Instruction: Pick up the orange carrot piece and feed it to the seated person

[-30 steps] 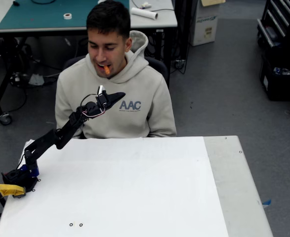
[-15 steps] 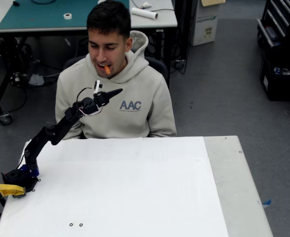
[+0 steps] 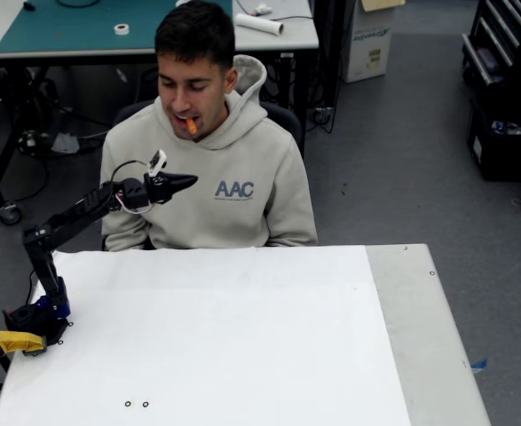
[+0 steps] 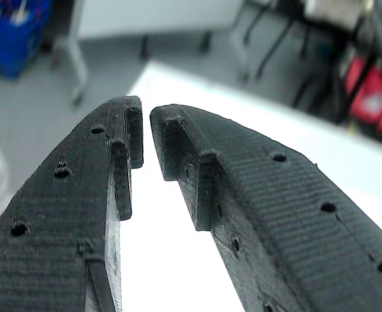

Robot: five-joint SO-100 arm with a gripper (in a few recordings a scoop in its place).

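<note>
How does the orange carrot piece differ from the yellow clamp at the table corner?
The orange carrot piece is a tiny stub; the yellow clamp is clearly bigger and elongated. The carrot piece is bright orange, the clamp yellow. The carrot piece sits in the seated person's mouth, while the clamp is beside the arm's base at the table edge. The gripper holds neither.

orange carrot piece [image 3: 192, 126] (stub) in seated person's [image 3: 209, 169] mouth

A workshop or lab: workbench [image 3: 153, 40] with green cutting mat [image 3: 82, 25], tape roll [image 3: 121, 28], trailing cables [image 3: 29, 142].
</note>
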